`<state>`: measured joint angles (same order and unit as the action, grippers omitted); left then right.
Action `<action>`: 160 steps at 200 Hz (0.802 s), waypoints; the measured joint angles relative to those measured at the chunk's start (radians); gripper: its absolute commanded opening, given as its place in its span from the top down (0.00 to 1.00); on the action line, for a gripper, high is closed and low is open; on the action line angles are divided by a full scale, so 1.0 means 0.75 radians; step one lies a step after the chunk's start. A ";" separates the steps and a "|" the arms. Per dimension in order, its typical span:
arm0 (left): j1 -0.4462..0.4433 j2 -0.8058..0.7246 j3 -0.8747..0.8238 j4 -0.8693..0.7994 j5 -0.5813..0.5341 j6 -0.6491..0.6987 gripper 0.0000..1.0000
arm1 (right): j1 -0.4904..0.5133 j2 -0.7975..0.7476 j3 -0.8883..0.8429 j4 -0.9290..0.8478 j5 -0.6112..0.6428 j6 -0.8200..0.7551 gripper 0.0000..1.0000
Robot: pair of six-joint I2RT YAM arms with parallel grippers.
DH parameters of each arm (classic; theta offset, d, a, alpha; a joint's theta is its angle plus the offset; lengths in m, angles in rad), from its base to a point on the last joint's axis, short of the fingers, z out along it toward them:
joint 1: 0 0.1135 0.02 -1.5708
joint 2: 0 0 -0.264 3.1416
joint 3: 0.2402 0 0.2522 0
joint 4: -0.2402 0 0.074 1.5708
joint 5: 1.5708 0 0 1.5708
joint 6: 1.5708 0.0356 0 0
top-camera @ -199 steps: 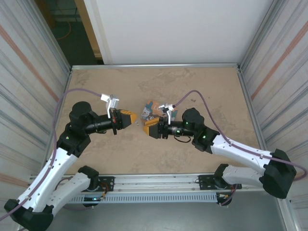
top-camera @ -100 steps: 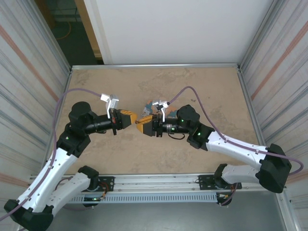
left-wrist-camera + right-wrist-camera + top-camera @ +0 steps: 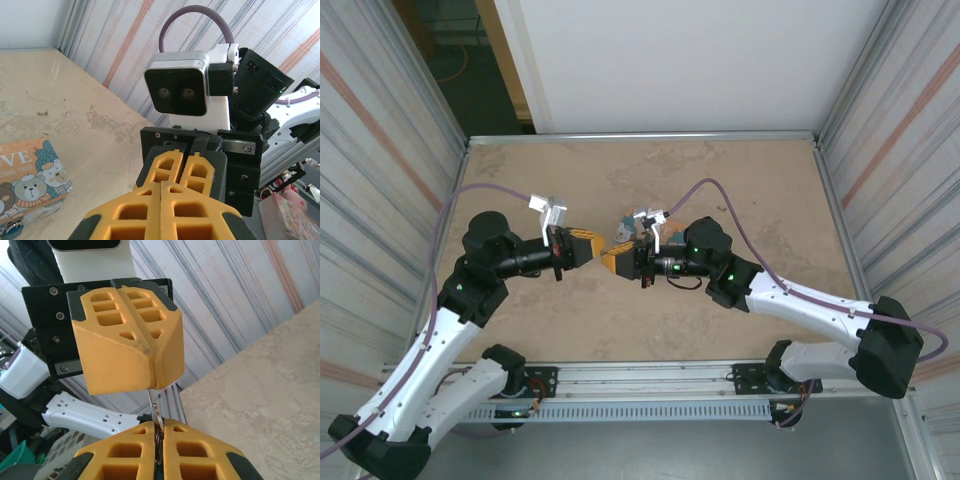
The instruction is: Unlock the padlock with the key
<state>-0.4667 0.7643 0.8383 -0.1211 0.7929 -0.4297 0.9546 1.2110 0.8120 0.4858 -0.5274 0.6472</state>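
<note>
As they meet tip to tip, we see the left hand (image 3: 154, 386) and right hand (image 3: 160, 434) both clenched on the thin silvery metal key (image 3: 154, 402); the small blue padlock (image 3: 11, 231) lies beside the orange bear-print box (image 3: 30, 175).

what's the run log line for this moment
left fingers: shut on key | right fingers: shut on key | padlock: by orange box

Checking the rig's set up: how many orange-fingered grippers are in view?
2. The left gripper and right gripper meet tip to tip above the tan table's middle, both shut on a thin metal key.
</note>
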 measured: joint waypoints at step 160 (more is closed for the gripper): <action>-0.008 -0.157 -0.159 -0.128 -0.305 0.033 0.22 | -0.160 -0.135 -0.037 -0.661 0.258 -0.287 1.00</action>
<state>-0.4725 0.6464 0.7189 -0.2173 0.5644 -0.4053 0.8345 1.1099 0.7841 -0.0097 -0.3340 0.4316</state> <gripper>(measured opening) 0.761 0.055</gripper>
